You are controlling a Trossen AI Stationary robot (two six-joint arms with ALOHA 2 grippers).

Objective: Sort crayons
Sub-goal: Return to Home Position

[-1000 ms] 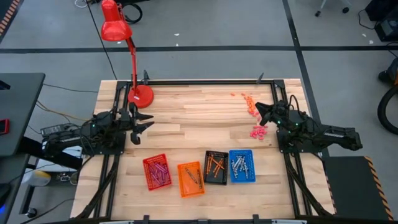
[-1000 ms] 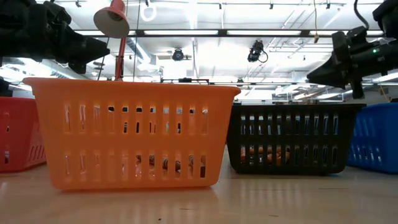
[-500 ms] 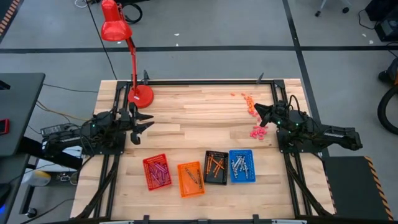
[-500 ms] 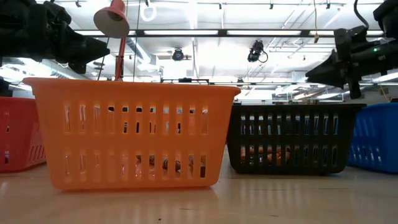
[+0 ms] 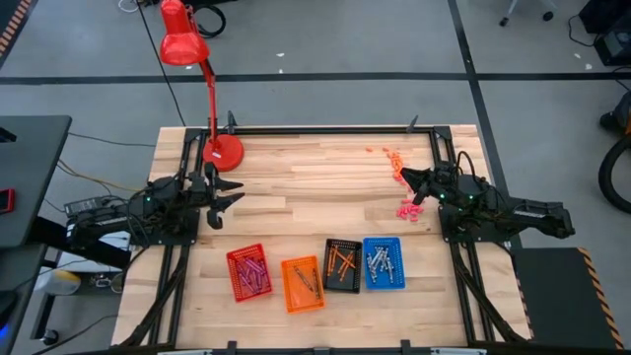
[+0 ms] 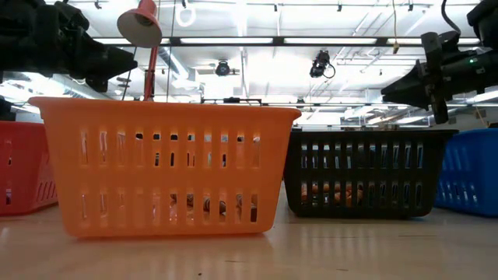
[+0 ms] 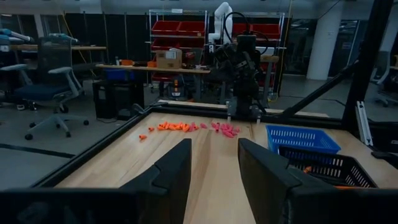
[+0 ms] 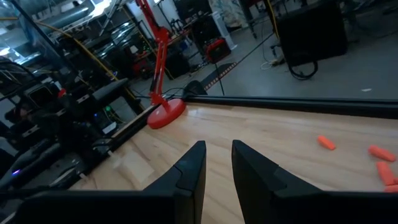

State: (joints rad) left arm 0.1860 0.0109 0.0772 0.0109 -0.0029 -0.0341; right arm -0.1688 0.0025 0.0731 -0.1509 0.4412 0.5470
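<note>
1. The table (image 5: 315, 168) carries 4 small plastic baskets in a row along its near edge, the one on the low camera's side. From left to right they are the red basket (image 5: 232, 276), the orange basket (image 5: 285, 288), the black basket (image 5: 343, 242) and the blue basket (image 5: 383, 287).
2. The crayons lie inside the baskets:
   - the magenta-purple crayons (image 5: 251, 271) in the red basket
   - the brownish crayons (image 5: 305, 281) in the orange basket
   - the orange crayons (image 5: 342, 261) in the black basket
   - the silvery grey crayons (image 5: 382, 261) in the blue basket
3. The left claw (image 5: 233, 194) hangs over the table by its left edge, well apart from the baskets. It is released, its fingers spread, and grasps nothing.
4. The right claw (image 5: 409, 185) hangs by the right edge, between the small orange pieces (image 5: 392, 160) toward the far right corner and the small pink pieces (image 5: 409, 209) just beside it. Its fingers stand a little apart, with bare table showing between them, and it holds nothing.
5. The red desk lamp (image 5: 223, 152) stands near the far left corner.
</note>
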